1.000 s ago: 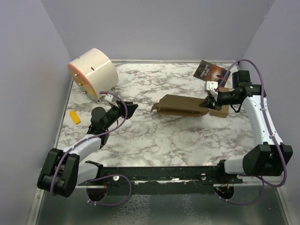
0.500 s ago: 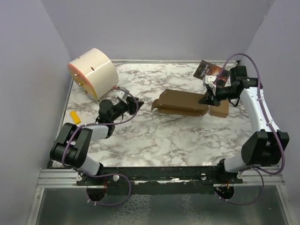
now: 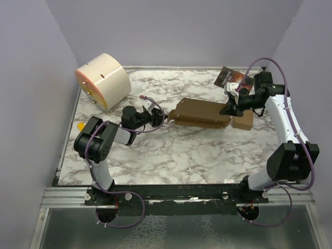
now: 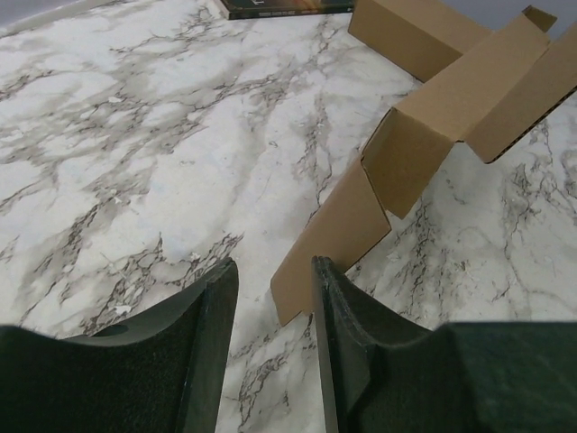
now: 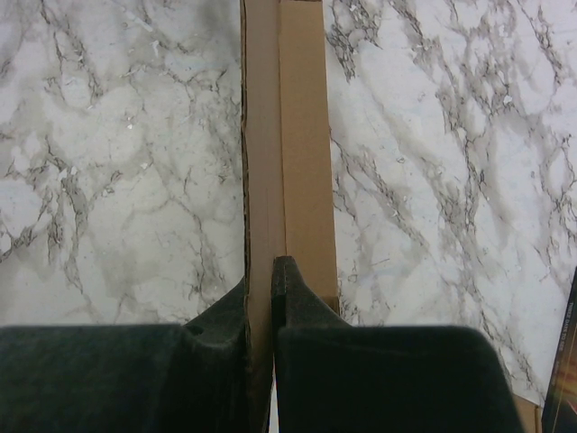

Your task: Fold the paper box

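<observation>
Looking from the near edge of the marble worktop (image 3: 181,155): the left arm is doubled back on itself and reaches right, low over the surface. Its left tool (image 3: 163,116) is about half open with nothing in it. In the left wrist view the two dark fingers (image 4: 215,307) sit either side of a bare gap, and the pointed corner of a cardboard flap ends just ahead of that gap, close to the right-hand finger. Can't tell if it's actually touching.

That flap belongs to the paper box (image 3: 202,113), which sits mid-worktop, a bit right of centre. It's plain brown, partly folded, with side walls standing up and a notched flap trailing towards the left tool. No print or label on it that I can see.

On the box's right end, the right tool (image 3: 228,110) is clamped tight on a thin upright cardboard wall. The right wrist view shows the strip of board running straight away from the pinched fingertips (image 5: 287,281).

Just behind and to the right is a smaller brown box (image 3: 244,122), also unmarked. Further back there's a dark booklet (image 3: 232,79) with pale lettering, too small to read.

Back left corner: a big cream drum (image 3: 104,80) lying on its side, and a small yellow piece (image 3: 80,125) by the left edge.
</observation>
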Robot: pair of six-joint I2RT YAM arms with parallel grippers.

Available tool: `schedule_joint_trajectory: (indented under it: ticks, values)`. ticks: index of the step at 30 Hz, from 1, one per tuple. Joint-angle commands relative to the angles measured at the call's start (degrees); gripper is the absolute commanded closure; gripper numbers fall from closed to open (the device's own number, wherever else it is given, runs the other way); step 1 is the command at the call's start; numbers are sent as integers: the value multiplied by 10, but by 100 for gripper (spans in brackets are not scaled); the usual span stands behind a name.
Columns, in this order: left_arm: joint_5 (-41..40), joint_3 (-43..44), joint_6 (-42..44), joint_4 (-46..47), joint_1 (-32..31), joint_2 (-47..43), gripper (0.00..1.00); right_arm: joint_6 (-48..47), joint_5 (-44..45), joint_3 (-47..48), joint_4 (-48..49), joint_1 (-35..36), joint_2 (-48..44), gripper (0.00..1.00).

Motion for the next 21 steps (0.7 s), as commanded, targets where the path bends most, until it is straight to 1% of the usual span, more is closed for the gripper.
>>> schedule_joint_trajectory:
  ticks: [1,4,11,14,16,21]
  values:
    - [47,28,27,61,-10,27,59,1,12,11,-19,1,13,99]
    - [57,39,33,67,-12,43,58,-2,10,11,-19,1,17,99]
    - [85,51,32,126,-19,83,57,12,12,9,-2,2,29,99]
    - [92,55,38,129,-21,92,56,14,14,10,-1,1,32,99]
    - [91,55,48,131,-25,93,54,13,13,11,-2,1,33,99]
    - [85,67,63,125,-34,98,53,13,7,18,-8,2,36,99]
